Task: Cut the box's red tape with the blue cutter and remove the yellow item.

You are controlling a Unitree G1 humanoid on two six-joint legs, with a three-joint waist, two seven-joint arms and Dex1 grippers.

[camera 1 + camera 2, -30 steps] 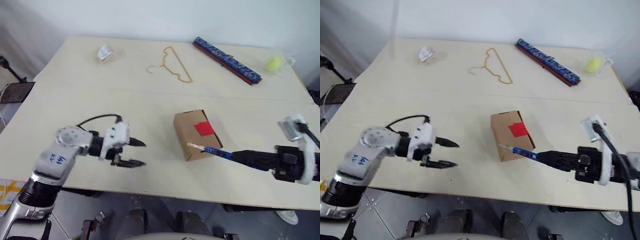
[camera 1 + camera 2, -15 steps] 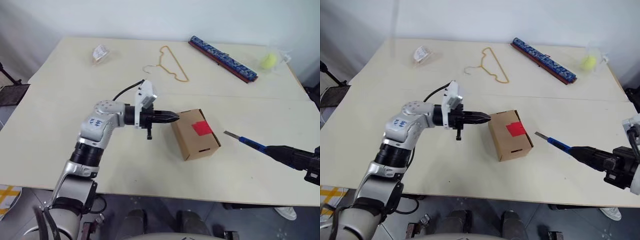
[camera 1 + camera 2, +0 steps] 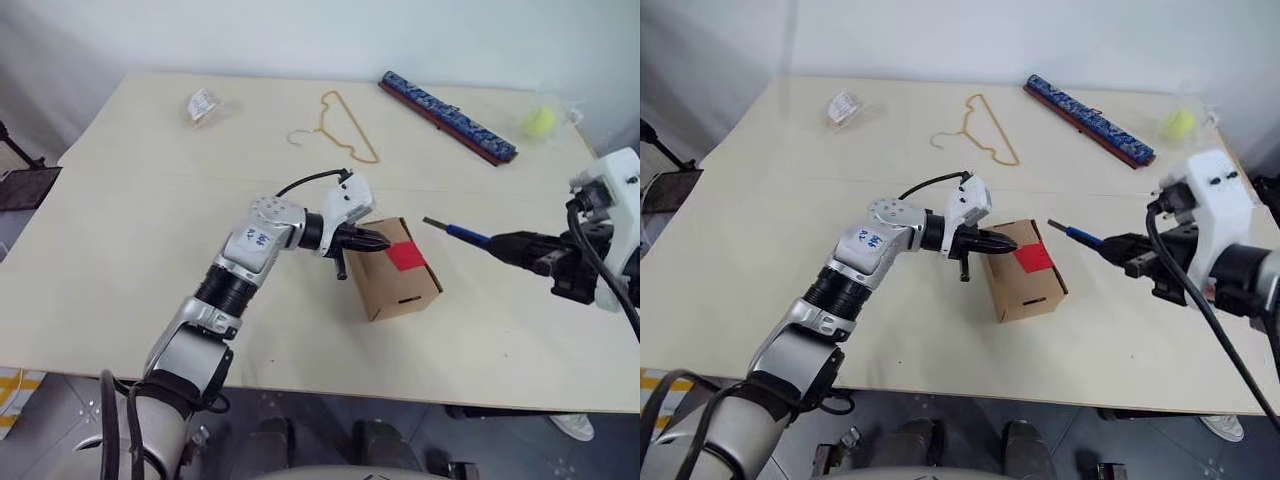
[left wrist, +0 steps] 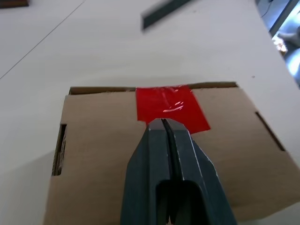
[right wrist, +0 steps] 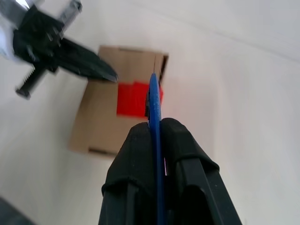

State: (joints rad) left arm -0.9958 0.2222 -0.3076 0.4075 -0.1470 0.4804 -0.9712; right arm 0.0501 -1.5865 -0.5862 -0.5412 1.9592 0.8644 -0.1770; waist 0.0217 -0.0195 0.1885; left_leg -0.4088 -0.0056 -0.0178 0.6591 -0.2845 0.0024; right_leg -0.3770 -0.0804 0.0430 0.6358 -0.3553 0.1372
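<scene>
The blue cutter (image 3: 468, 236), slim with a grey blade, is clamped in the right claw (image 3: 520, 246), pointing left at the taped brown box (image 3: 392, 270) mid-counter (image 3: 150, 200); the left claw (image 3: 375, 240), pinched together, rests over its top.

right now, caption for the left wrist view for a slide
Shut left gripper rests its tips at the edge of the red tape on the closed box.

Pale beige table (image 3: 150, 240) with seam line across the middle, against plain white wall (image 3: 300, 35). Grey tiled floor (image 3: 60, 430) below front edge. Even, soft lighting.
</scene>
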